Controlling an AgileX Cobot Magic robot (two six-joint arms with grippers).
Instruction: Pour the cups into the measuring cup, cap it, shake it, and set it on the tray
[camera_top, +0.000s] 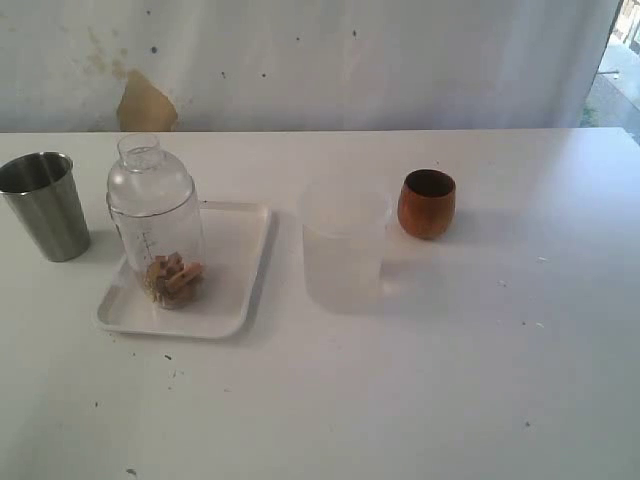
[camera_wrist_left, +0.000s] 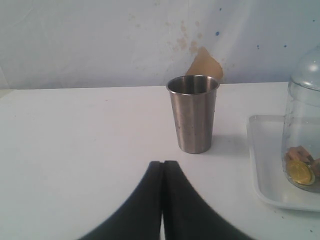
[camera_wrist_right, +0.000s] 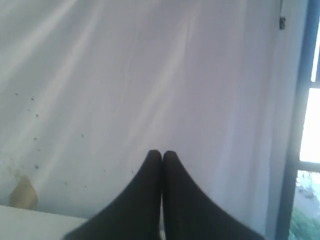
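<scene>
Clear measuring cup (camera_top: 158, 235) stands capped on tray (camera_top: 240, 262), job looks finished; my left gripper (camera_wrist_left: 163, 163) and right gripper (camera_wrist_right: 161, 153) closed, empty.

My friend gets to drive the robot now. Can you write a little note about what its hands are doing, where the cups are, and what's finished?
Left gripper: shut, empty, clear of the steel tumbler ahead of it.
Right gripper: shut, empty.
Things: the measuring cup stands upright on the tray, with the domed top on and small pieces inside. The tumbler stands left of the tray. The wooden cup stands to the right, past the frosted cup.
Done: pouring, capping and setting down look finished. Shaking cannot be checked.
Left: probably nothing.
</scene>
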